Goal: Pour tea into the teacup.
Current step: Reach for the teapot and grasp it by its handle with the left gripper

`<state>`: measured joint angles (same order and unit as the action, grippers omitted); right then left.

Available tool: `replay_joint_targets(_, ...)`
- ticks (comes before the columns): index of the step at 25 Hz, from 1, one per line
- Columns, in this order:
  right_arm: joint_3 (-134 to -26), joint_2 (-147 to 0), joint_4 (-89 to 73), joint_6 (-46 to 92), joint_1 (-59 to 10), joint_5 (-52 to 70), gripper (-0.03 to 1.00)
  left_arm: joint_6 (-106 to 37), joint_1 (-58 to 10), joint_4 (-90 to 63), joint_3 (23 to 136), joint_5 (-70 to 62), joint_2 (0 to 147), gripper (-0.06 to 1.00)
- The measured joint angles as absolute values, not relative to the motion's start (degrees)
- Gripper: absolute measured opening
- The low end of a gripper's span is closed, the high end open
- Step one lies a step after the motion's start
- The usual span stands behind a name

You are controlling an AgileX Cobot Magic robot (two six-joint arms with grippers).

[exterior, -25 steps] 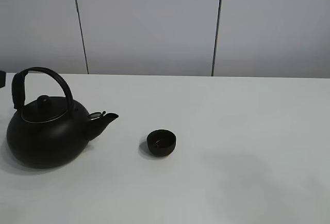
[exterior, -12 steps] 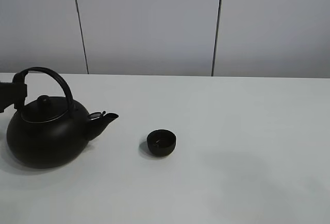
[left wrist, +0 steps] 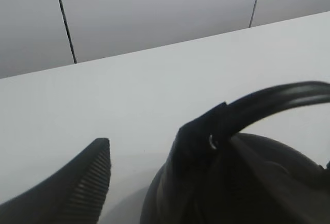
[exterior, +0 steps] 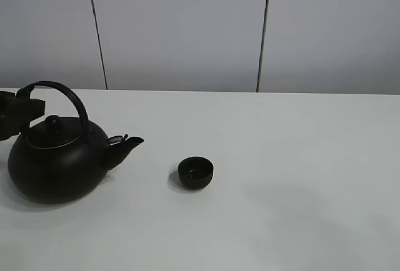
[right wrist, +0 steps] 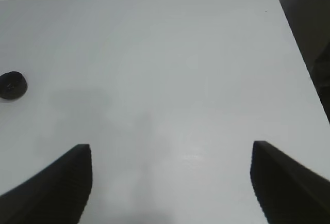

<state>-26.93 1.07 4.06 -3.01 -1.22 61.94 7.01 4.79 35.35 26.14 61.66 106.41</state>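
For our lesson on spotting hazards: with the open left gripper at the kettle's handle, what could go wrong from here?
The left gripper sits at the low end of the handle, so a lift may swing or tip the kettle. The teacup is small and apart from the spout, so the pour may miss.

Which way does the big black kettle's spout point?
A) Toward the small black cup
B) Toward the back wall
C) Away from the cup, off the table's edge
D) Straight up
A: in the high view the kettle has its spout turned sideways toward the teacup, which stands apart from it.
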Motion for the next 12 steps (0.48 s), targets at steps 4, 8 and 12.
replay_joint_targets(4,-26.93,1.07,4.06,-3.01,-1.22,61.94,0.58,6.65,4.79,35.42,26.77,61.59,107.67,0.43)
replay_joint_targets(8,-26.93,1.07,4.06,-3.01,-1.22,61.94,0.58,6.33,4.79,36.82,27.1,61.65,107.85,0.19)
replay_joint_targets(12,-26.93,1.07,4.06,-3.01,-1.22,61.94,0.58,4.23,4.77,38.07,27.34,61.65,107.85,0.13)
